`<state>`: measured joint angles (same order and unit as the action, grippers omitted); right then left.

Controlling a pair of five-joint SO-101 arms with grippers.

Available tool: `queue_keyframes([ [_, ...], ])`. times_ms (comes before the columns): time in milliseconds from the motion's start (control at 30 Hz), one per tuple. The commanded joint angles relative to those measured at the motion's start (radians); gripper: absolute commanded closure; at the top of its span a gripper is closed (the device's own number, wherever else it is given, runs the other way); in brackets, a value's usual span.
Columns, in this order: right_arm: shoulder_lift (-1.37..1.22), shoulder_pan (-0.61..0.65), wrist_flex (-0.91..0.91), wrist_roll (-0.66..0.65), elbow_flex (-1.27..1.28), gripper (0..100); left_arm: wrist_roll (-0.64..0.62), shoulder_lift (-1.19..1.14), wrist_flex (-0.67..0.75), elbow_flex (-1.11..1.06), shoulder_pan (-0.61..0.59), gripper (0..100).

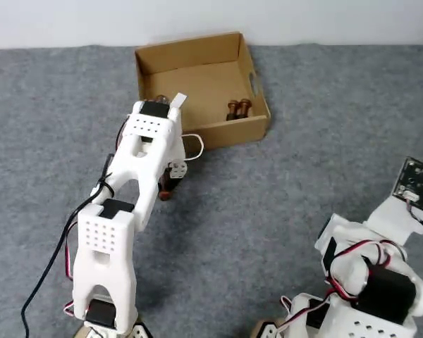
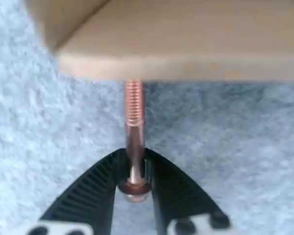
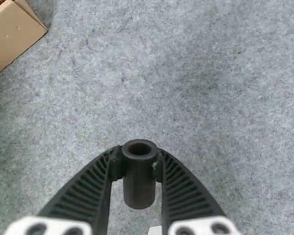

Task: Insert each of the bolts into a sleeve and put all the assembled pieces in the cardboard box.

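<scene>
Copper bolt [image 2: 134, 122] clamped near its head by the left hand [image 2: 134, 169], jaws closed onto the shank; long axis in line with the hand, threaded tip pointing away from it toward the outer wall of the cardboard box [image 2: 186, 39]; whether tip and wall touch cannot be told. Black sleeve [image 3: 138, 178] pinched in the right hand [image 3: 137, 164], jaws narrowed to its width, open bore facing outward, over the grey worktop [image 3: 210, 73], well apart from the bolt. Progress, as judged: at least 3 assembled pieces [image 1: 238, 108] appear to lie in the box; this bolt and sleeve are not yet joined or boxed.
</scene>
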<state>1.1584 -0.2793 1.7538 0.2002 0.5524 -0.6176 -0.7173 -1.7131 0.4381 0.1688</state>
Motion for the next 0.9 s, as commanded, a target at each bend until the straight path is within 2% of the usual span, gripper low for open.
queue_keyframes([
  [0,-0.001,-0.008,-0.002,0.006,-0.009,99.1,-0.173,0.092,-0.041,0.021,0.028,100],
  [200,-0.001,-0.008,-0.002,0.006,-0.009,99.1,-0.548,0.207,-0.04,0.01,0.06,100],
  [333,-0.002,-0.008,-0.002,0.006,-0.009,99.1,-0.816,0.232,-0.04,0.008,0.038,100],
  [433,-0.002,-0.008,-0.002,0.006,-0.009,99.1,-0.959,0.233,-0.041,-0.007,-0.002,99],
  [600,0.001,-0.008,-0.002,0.006,-0.009,99.1,-1.025,0.239,-0.041,-0.088,-0.018,99],
  [800,0.002,-0.008,-0.002,0.006,-0.009,99.1,-1.017,0.241,-0.041,-0.113,-0.021,99],
  [867,0.002,-0.008,-0.002,0.006,-0.009,99.1,-1.002,0.241,-0.041,-0.113,-0.018,96],
])
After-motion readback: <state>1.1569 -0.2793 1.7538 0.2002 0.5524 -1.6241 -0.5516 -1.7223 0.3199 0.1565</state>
